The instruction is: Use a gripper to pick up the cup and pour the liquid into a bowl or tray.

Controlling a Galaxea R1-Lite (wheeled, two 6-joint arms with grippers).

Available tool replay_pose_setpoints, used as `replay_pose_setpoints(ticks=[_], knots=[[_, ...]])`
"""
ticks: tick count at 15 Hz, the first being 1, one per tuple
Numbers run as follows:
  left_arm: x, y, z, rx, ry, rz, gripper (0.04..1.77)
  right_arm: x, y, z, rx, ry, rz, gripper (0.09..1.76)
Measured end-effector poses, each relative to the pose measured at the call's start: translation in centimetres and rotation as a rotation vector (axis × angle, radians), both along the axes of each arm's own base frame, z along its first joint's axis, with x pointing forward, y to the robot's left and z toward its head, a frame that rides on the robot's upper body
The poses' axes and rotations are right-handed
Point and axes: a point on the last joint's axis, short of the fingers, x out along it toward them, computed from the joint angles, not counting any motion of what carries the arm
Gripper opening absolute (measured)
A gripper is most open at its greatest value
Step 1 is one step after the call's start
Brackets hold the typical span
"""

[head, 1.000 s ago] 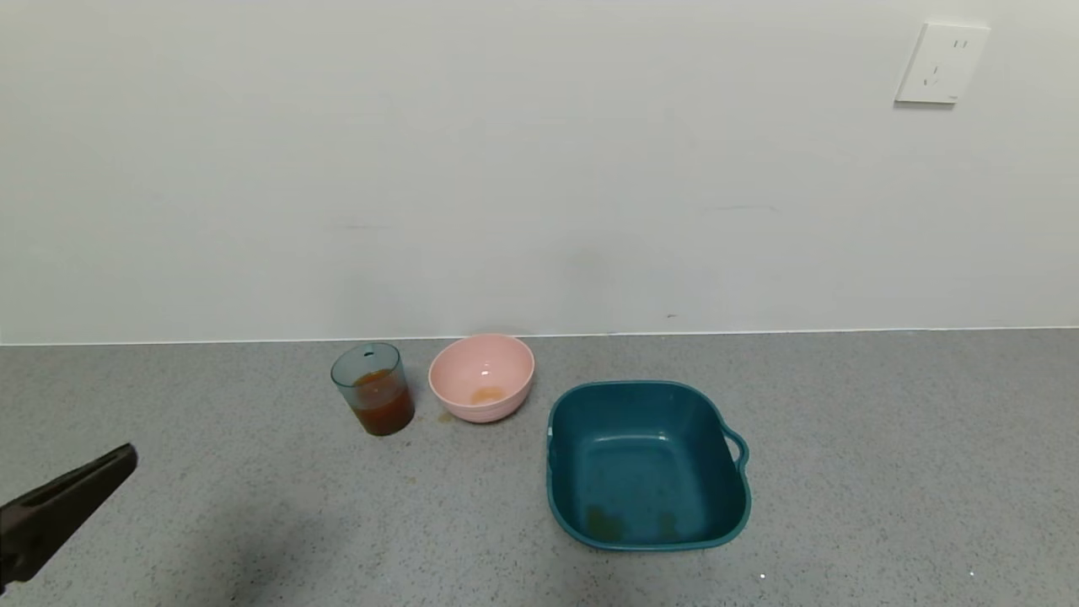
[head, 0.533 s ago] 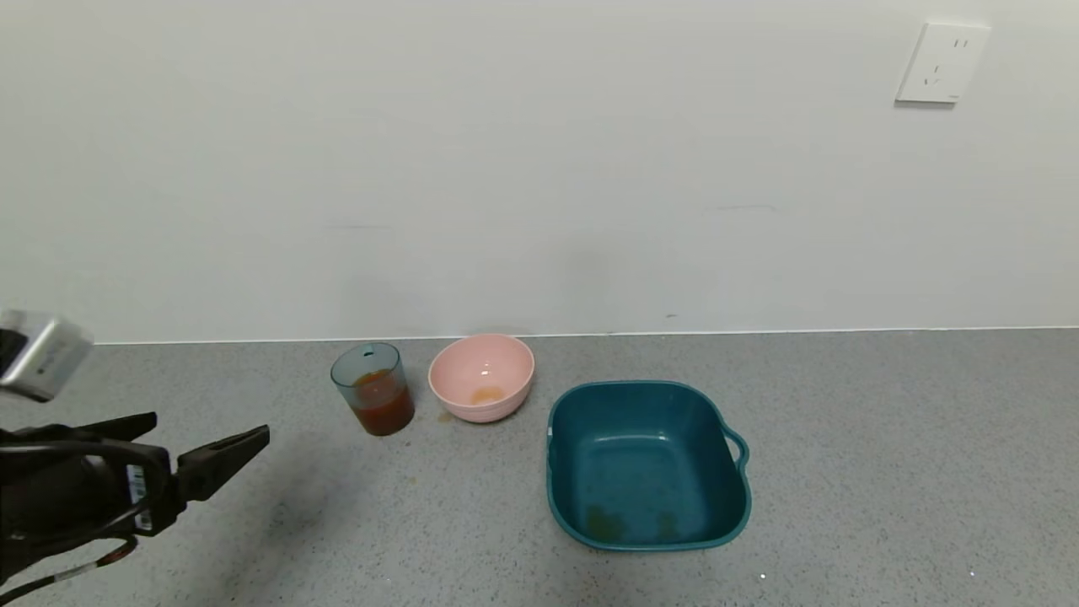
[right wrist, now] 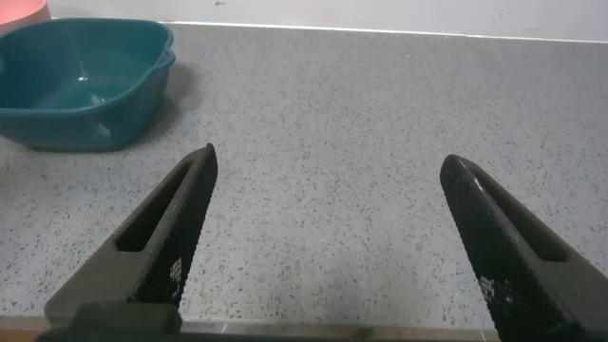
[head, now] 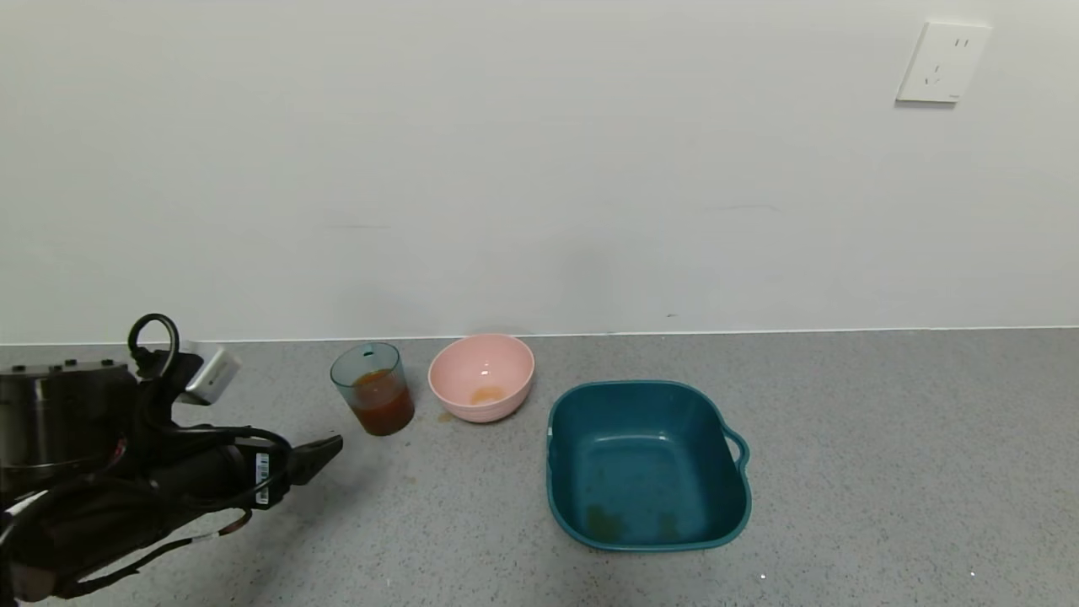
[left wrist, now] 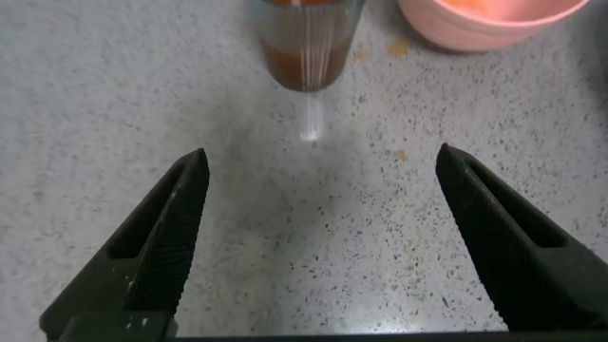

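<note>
The translucent blue-green cup stands upright near the wall, about half full of red-brown liquid. The pale pink bowl sits just to its right, apart from it, with a small orange smear inside. My left gripper is open and empty, low over the counter, a short way in front and left of the cup, pointing at it. In the left wrist view the cup stands ahead between the open left gripper, and the bowl is beside it. My right gripper is open and empty over bare counter.
A dark teal square tub with a handle sits right of the bowl, with brownish residue on its floor; it also shows in the right wrist view. Small orange drips lie on the grey counter by the bowl. A white wall with a socket runs behind.
My left arm has come in from the left edge and moved right and forward toward the cup. The cup, bowl and tub have not moved.
</note>
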Motion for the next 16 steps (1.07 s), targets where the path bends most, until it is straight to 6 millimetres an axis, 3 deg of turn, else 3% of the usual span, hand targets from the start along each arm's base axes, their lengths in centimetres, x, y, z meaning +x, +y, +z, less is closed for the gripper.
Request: replay_pose_setpoints(ticks=[6, 11, 16], knots=[[2.8, -1.4, -3.4, -0.021, 0.008, -0.028, 1.72, 0.0, 0.0, 0.0, 0.000, 0.001, 0.000, 1.71], [5.2, -1.6, -5.4, -0.025, -0.107, 0.021, 1.72, 0.0, 0.0, 0.0, 0.000, 0.000, 0.000, 1.71], [6.2, -1.7, -7.4, -0.057, -0.131, 0.053, 1.72, 0.0, 0.0, 0.0, 0.000, 0.000, 0.000, 1.71]])
